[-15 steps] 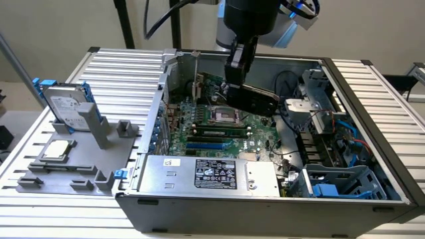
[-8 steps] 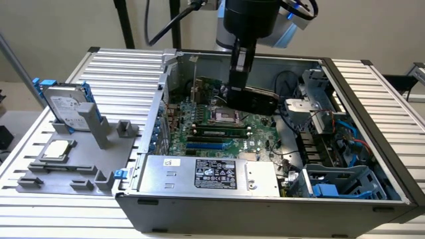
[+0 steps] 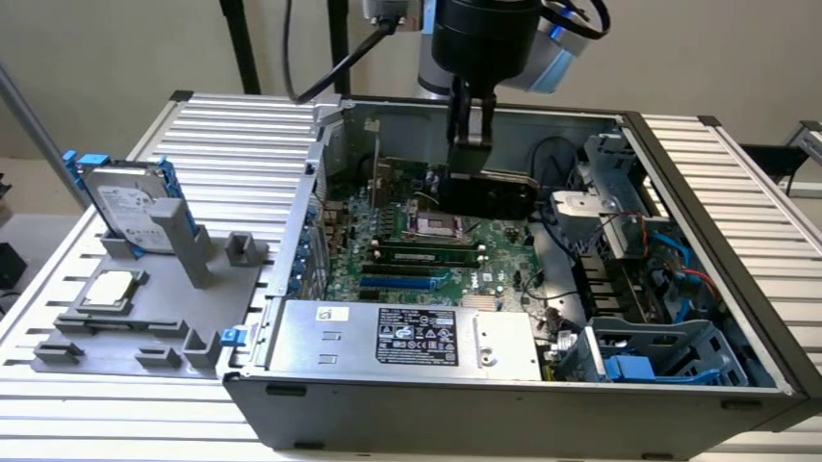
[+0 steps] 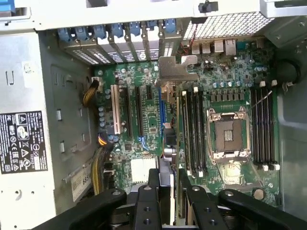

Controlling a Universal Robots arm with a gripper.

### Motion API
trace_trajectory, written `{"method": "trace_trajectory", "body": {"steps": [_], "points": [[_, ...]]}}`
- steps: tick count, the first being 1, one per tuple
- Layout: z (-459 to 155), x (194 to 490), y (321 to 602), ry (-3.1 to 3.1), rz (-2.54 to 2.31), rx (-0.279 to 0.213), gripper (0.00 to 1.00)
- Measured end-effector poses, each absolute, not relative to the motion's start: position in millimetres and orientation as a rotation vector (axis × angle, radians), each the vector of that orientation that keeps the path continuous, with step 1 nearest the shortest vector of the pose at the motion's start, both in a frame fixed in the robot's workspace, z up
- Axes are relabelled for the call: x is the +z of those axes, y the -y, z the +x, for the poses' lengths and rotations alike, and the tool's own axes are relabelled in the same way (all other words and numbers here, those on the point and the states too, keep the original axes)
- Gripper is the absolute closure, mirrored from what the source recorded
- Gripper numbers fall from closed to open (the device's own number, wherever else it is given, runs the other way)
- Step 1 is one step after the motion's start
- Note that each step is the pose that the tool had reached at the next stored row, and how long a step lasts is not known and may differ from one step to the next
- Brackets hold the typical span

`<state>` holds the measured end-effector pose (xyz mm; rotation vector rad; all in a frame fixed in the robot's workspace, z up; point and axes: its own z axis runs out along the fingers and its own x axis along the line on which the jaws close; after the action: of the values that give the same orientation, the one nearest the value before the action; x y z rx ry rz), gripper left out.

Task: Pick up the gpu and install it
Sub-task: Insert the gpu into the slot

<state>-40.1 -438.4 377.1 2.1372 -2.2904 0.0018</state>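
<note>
The gpu [image 3: 486,192] is held by the gripper [image 3: 469,144], whose fingers are closed part way onto the upper long edge of the card. The card is kept upright inside the open case [image 3: 514,414], over the motherboard [image 3: 501,252]. In the wrist view it is seen edge-on, near the slots [image 4: 138,115], with its bracket [image 4: 175,69] turned toward the rear wall. It appears not yet seated, but whether it touches a slot cannot be told.

The card is judged to be light and stiff, yet fragile. It is best gripped by the upper long edge, across the cooler, as here, and not by the contacts.

In the case are found the motherboard, an empty socket [image 3: 424,226] and a power supply [image 3: 398,337]. On the tray [image 3: 141,327] at the exterior view's left, a hard drive [image 3: 129,202] is stood and a CPU [image 3: 110,287] is laid.
</note>
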Motion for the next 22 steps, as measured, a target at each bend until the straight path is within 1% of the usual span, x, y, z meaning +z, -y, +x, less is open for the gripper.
{"method": "trace_trajectory", "body": {"steps": [9,17,22], "points": [[-66.7,362.7,439.1,2.255,2.176,0.003,0.73],[-82.8,348.2,447.3,2.256,2.177,0.005,0.73],[-85.2,340.9,450.6,2.265,2.185,0.023,0.73]]}}
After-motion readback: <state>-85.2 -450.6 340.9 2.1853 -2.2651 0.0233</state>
